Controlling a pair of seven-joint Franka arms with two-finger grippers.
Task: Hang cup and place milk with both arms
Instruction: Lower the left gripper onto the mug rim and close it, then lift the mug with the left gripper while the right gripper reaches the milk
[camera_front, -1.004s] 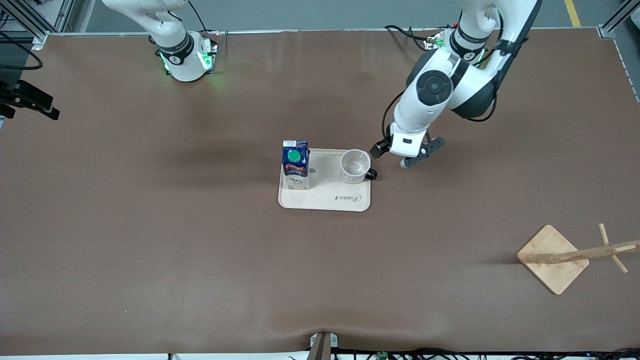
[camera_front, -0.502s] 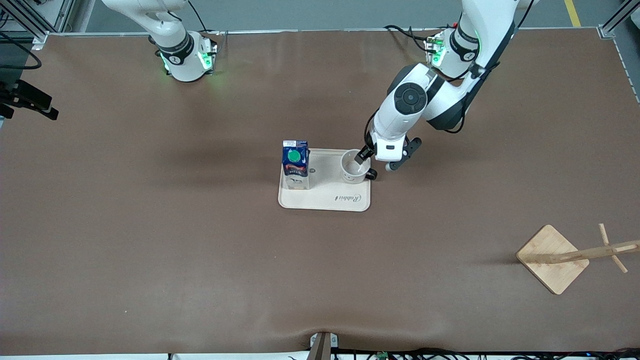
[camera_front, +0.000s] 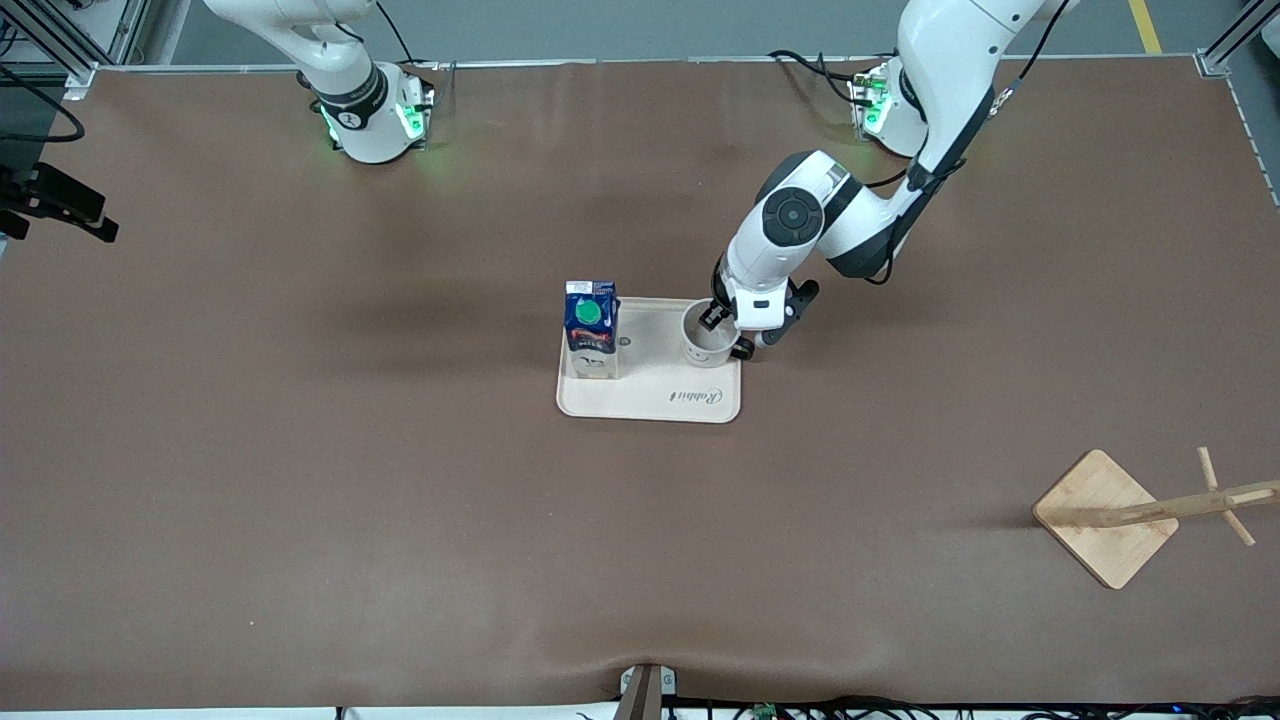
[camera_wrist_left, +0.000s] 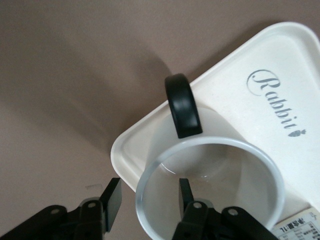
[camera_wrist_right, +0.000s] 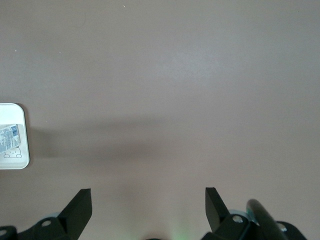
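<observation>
**Over the tray, the left gripper straddles the cup's rim**

On a cream tray near the middle of the brown table stand the cup and the milk, both upright, the milk toward the right arm's end. The cup's black handle points off the tray toward the left arm's end, leaving the rim free to pinch. The left arm reaches down from its base, elbow bent, wrist pointing downward. Its left gripper is open, one finger inside the white rim and one outside, placed to close on the wall; it does not appear to be gripping the cup.

A wooden rack, probably where the cup will hang, sits well apart, nearer the front camera.

The right arm waits; the right gripper hovers wide open over bare table.
</observation>
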